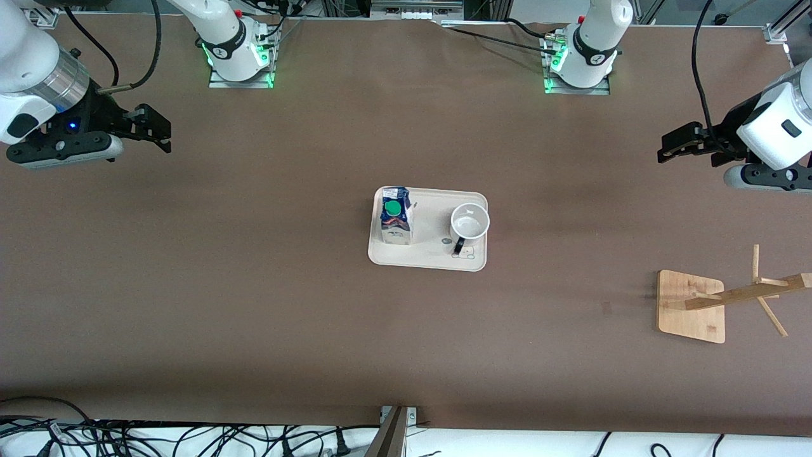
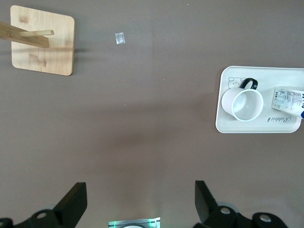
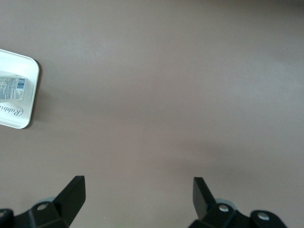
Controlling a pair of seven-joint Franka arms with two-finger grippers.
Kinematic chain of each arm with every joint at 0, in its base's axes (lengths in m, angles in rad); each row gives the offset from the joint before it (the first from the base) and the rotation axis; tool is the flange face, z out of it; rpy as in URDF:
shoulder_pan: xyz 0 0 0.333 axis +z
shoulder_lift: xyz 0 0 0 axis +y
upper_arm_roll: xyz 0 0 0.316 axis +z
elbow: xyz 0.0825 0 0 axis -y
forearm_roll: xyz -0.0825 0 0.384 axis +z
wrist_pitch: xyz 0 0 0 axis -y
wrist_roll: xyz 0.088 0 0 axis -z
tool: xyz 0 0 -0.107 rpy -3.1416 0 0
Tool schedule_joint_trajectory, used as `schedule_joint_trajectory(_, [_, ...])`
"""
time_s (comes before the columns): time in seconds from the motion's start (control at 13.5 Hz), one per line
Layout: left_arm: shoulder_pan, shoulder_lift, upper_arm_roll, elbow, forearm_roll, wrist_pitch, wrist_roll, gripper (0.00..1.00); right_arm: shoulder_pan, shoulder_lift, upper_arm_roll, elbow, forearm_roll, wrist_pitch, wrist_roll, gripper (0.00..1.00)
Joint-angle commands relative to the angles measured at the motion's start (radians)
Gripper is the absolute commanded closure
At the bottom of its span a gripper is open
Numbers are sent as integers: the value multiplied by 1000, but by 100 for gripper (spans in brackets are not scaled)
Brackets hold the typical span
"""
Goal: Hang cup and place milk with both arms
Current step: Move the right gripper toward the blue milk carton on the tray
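Note:
The white cup [image 1: 470, 222] with a black handle stands upright on a white tray [image 1: 425, 257] in the middle of the table. The blue and white milk [image 1: 396, 216] with a green cap stands on the same tray, toward the right arm's end. The cup [image 2: 242, 103], tray [image 2: 225, 126] and milk [image 2: 288, 100] also show in the left wrist view. The right wrist view shows the tray [image 3: 26, 90] and the milk [image 3: 11, 88] at its edge. My left gripper [image 1: 667, 147] is open and empty over bare table at its end. My right gripper [image 1: 162, 133] is open and empty over bare table at its end.
A wooden cup rack [image 1: 739, 296] on a square bamboo base [image 1: 689, 317] stands near the left arm's end, nearer the front camera than the tray; it also shows in the left wrist view [image 2: 42, 42]. Cables lie along the table's front edge [image 1: 190, 438].

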Motion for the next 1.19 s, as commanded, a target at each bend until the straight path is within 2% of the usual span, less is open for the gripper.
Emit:
schedule_joint_trajectory(0.0, [-1,-2,3,17,9,-4,-7,0,2,-1,-2,3,6,4,7,0])
schedule_joint_trajectory(0.74, [1,4,8,45,9,-3,-10,0,4,31,-3,11,41,44,-9,0])
schedule_joint_trajectory(0.89, [1,4,8,46,9,-3,-10,0,13,99,5,17,42,-25,-34,0])
schedule_joint_trajectory(1.04, [2,3,12,46,9,-3,-10,0,51,106,33,18,47,-25,-51,0])
schedule_joint_trajectory(1.11, [7,0,12,46,7,-3,-10,0,79,125,33,20,79,-14,-7,0])
